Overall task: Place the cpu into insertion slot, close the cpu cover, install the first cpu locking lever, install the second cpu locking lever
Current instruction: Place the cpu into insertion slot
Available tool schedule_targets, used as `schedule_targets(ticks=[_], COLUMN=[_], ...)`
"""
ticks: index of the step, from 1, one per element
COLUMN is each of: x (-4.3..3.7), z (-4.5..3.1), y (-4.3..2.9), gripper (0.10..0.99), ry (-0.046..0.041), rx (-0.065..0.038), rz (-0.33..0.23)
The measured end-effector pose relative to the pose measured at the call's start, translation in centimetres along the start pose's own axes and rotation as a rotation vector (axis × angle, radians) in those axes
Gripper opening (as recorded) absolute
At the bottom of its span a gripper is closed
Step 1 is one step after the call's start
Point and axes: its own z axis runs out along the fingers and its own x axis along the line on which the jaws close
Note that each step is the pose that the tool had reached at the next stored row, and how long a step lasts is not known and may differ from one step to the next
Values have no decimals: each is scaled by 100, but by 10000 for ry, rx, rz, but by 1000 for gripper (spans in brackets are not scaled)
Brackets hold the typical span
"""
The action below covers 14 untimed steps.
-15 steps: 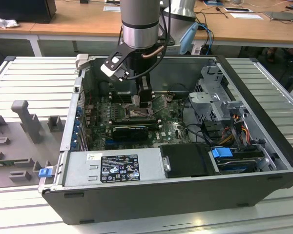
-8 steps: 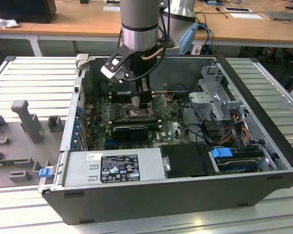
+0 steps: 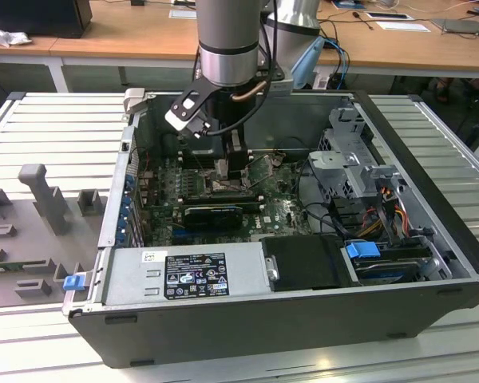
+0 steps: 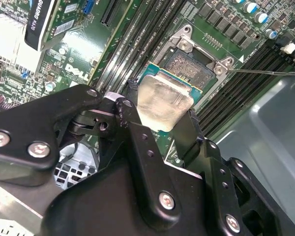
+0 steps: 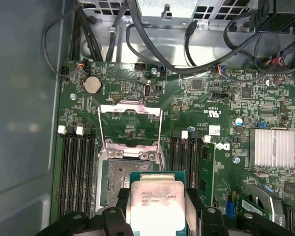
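The cpu (image 5: 156, 201) is clamped by its edges between the gripper's (image 5: 156, 210) two black fingers, partly over the insertion slot (image 5: 119, 178). I cannot tell if they touch. The cpu cover (image 5: 130, 108) stands swung open. In the exterior view, the gripper sits upper centre of frame, inside the computer case (image 3: 223, 319).
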Motion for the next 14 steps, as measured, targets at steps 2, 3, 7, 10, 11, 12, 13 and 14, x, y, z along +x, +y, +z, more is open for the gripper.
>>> schedule_targets(ticks=[2, 3, 7, 10, 11, 12, 13, 14], x=[0, 0, 36, 103, 119, 147, 173, 191], z=[16, 22, 87, 160, 179, 211, 245, 271], y=[-1, -2, -5, -8, -9, -9, -11, -12], gripper=[529, 529, 529, 529, 529, 529, 529, 529], ry=[0, 0, -7, -11, -13, -13, -14, -15], rx=[2, 2, 6, 15, 21, 33, 48, 58], rz=[4, 6, 67, 149, 167, 193, 212, 223])
